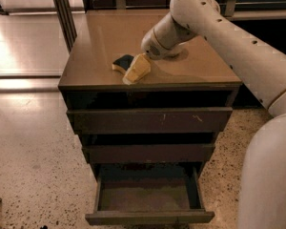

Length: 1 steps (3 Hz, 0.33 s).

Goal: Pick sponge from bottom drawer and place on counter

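The sponge (122, 61), dark blue-black on top with a yellow edge, lies on the counter (105, 37) near its front edge. My gripper (136, 69), pale yellow, reaches down from the white arm (214, 27) and sits right against the sponge's right end, low over the counter. The bottom drawer (148, 194) is pulled open below, and its dull brown floor is bare. The two drawers above it are closed.
A dark metal post (62, 8) stands at the cabinet's back left. Speckled floor (33, 166) lies to the left and front. My white body (269, 175) fills the right side. A dark shelf unit stands behind the cabinet.
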Available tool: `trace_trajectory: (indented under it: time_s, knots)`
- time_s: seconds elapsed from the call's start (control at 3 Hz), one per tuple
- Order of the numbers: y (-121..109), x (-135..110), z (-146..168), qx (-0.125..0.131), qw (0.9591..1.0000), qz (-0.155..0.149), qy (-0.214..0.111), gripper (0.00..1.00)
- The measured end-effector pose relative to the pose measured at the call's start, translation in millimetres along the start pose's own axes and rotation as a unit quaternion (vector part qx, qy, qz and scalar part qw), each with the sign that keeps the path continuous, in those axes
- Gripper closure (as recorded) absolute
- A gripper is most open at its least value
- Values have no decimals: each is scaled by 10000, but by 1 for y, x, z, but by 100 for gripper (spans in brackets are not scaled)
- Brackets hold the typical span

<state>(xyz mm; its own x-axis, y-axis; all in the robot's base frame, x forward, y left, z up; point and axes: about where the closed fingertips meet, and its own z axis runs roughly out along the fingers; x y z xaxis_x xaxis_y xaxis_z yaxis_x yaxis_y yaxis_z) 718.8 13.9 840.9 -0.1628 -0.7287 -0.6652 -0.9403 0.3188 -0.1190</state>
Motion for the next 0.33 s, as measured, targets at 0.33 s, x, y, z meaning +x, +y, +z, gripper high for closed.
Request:
trace_trajectory:
  time_s: [0.33]
  knots:
    - [0, 0, 0, 0, 10000, 0, 0, 0]
